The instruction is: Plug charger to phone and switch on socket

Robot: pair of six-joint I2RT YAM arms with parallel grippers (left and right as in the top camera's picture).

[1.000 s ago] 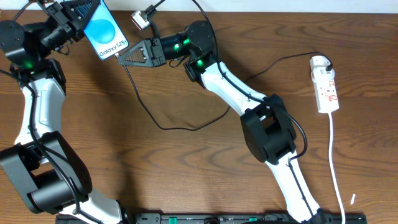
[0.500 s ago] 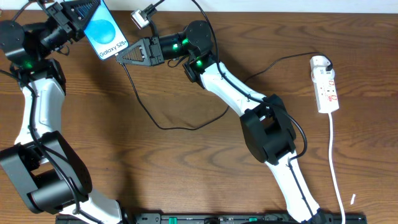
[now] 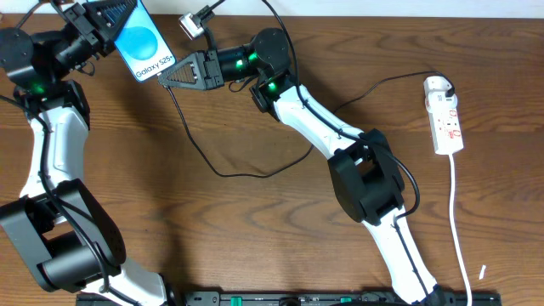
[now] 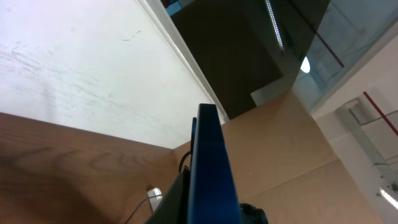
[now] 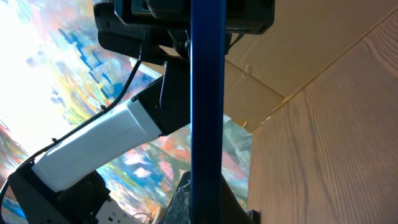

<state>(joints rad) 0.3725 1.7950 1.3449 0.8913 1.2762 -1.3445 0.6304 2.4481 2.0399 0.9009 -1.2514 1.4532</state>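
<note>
The phone [image 3: 143, 42] is pinched by the left gripper [image 3: 115, 19]; the right gripper [image 3: 167, 81] pinches the charger [image 3: 223, 174] at its edge.

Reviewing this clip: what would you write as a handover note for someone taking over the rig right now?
Left end effector: shut on the phone, raised at far left.
Right end effector: shut on the charger's plug end at the phone's lower edge.
Socket: on the table at right, untouched.
Done: plug brought to phone; seating unclear.
Left: confirm plug is in, switch socket on.
</note>
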